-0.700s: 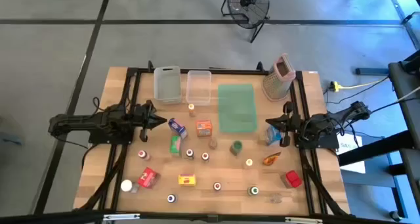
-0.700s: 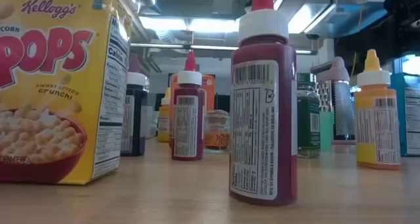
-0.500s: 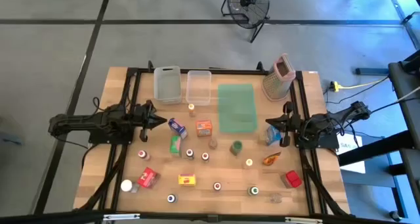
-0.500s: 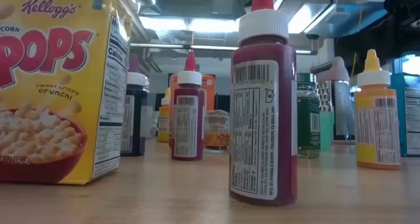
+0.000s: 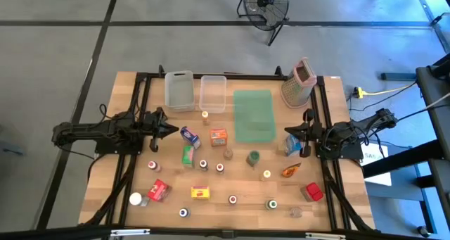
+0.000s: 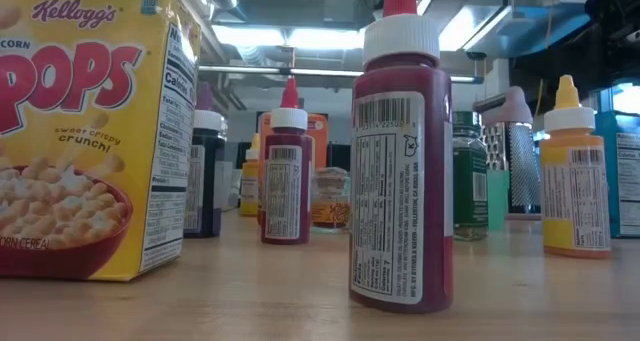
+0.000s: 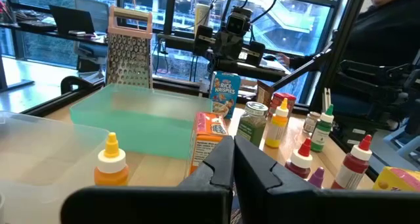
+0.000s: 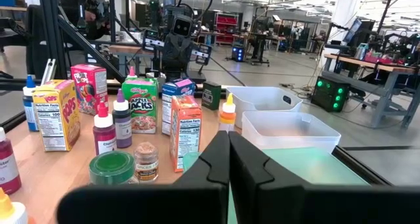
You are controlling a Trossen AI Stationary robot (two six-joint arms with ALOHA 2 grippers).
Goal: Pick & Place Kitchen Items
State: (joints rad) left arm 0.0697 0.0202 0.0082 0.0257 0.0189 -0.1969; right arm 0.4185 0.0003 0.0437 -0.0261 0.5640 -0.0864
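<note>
We see both arms held still at the sides of the desk (image 5: 140, 92), with the groceries spread between them. The left gripper (image 5: 171, 129) sits at the left edge with its jaws closed and empty, the two dark fingers (image 7: 220, 166) pressed together in the left wrist view. Just ahead of those jaws stands a blue carton (image 5: 189, 136), and a little past it an orange carton (image 5: 219, 136); a green cereal box (image 5: 188, 155) lies beside the jaws toward the near side, and a small yellow-capped bottle (image 5: 205, 115) stands beside them toward the far side. The right gripper (image 5: 289, 132) sits at the right edge, its jaws also closed on nothing, and a blue cereal box (image 5: 293, 146) stands just beside them. Ahead of the right jaws lies a flat green tray (image 5: 253, 115), with a green-lidded jar (image 5: 252, 158) and a small brown-capped jar (image 5: 228, 154) near it. Beyond the tray, seen from the right jaws, are two clear bins (image 5: 213, 92) at the far edge, and a box grater (image 5: 298, 81) stands in the far corner on the right arm's side. Well away from both pairs of jaws, along the near edge, we find a yellow cereal box (image 5: 200, 192), a red carton (image 5: 157, 191), a red packet (image 5: 313, 191) and several little bottles. In the low view a dark red bottle (image 6: 402, 156) stands upright closest to us.
</note>
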